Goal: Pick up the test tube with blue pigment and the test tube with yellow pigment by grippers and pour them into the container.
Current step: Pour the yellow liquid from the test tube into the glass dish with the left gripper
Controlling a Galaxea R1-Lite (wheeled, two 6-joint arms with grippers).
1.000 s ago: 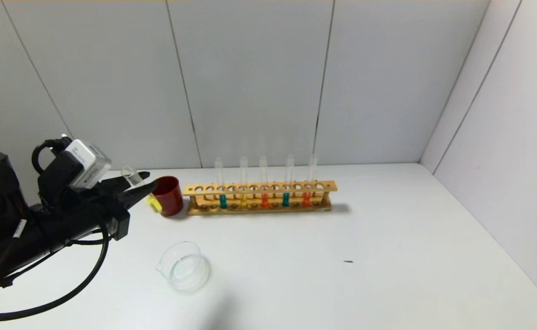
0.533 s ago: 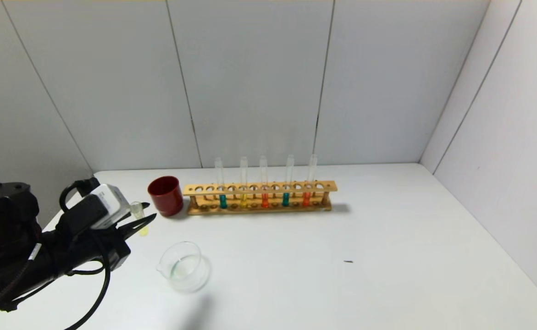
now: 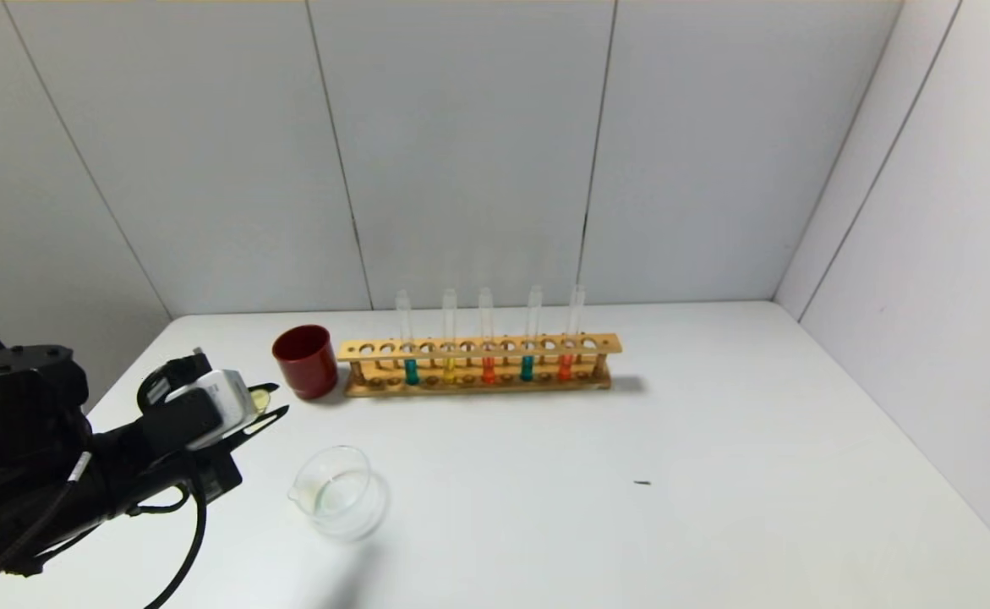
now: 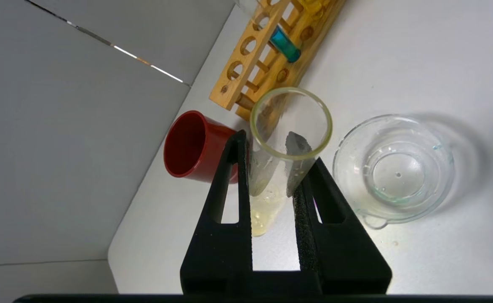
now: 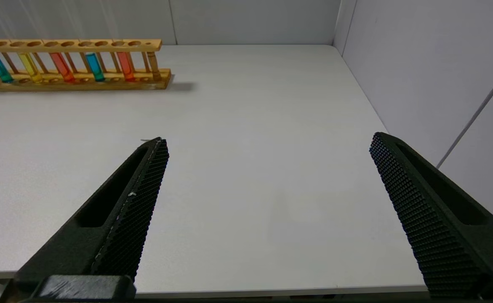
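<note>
My left gripper (image 3: 268,408) hangs well above the table's near left, left of the clear glass container (image 3: 338,492). In the left wrist view the left gripper (image 4: 267,141) is shut on the test tube with yellow pigment (image 4: 264,206), with its open mouth toward the camera and pale yellow liquid at its lower end. In the head view only a bit of this tube (image 3: 259,399) shows. The container (image 4: 395,168) stands beside the fingers and holds a thin pale film. A test tube with blue pigment (image 3: 411,370) stands in the wooden rack (image 3: 478,365). My right gripper (image 5: 267,141) is open and empty over the table's near right.
A dark red cup (image 3: 304,361) stands left of the rack, just beyond my left gripper; it also shows in the left wrist view (image 4: 191,147). The rack also holds a second blue tube (image 3: 527,366), a yellow tube (image 3: 449,365) and two orange tubes. Walls close the back and right.
My left gripper with the yellow tube has come down and back toward the near left, away from the red cup. The rack, cup and container have not moved.
</note>
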